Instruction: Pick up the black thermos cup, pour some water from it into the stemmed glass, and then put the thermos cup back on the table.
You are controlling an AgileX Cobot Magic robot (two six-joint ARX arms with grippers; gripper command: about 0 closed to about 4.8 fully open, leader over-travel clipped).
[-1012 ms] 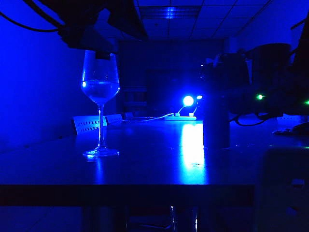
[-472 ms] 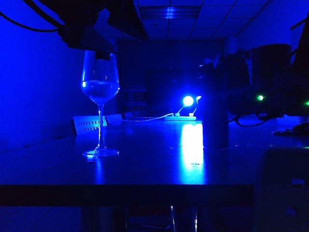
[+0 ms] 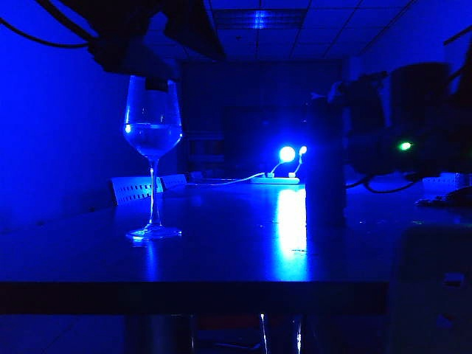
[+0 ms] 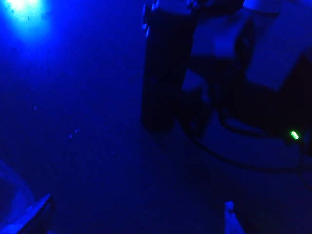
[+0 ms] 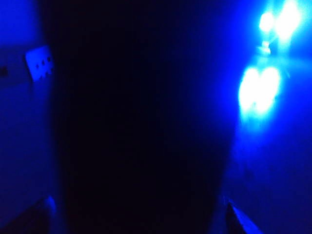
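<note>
Though the blue gloom hid most detail, the thermos stood upright on the bench, right of centre, with the right gripper just beside it on its right. In the right wrist view the thermos filled the middle as a dark column, and the tips of both fingers showed to either side of it, so the jaws stood apart with the thermos between them; whether they touched its wall could not be told. The left gripper hung high over the left of the bench, jaws wide apart and empty, above the glass, which stood well apart from the thermos with water already in its bowl.

Judged from the water in the glass and the thermos standing on the bench, the pour looked done.

The thermos looked stiff and smooth-walled, likely slippery, and with water inside it would be fairly heavy and top-prone when tilted. Any further hold would be best taken across the middle of its straight body, clear of the flip lid at the top. The glass looked fragile and tippy on its thin stem and small foot; it was better left alone and given a wide berth.
</note>
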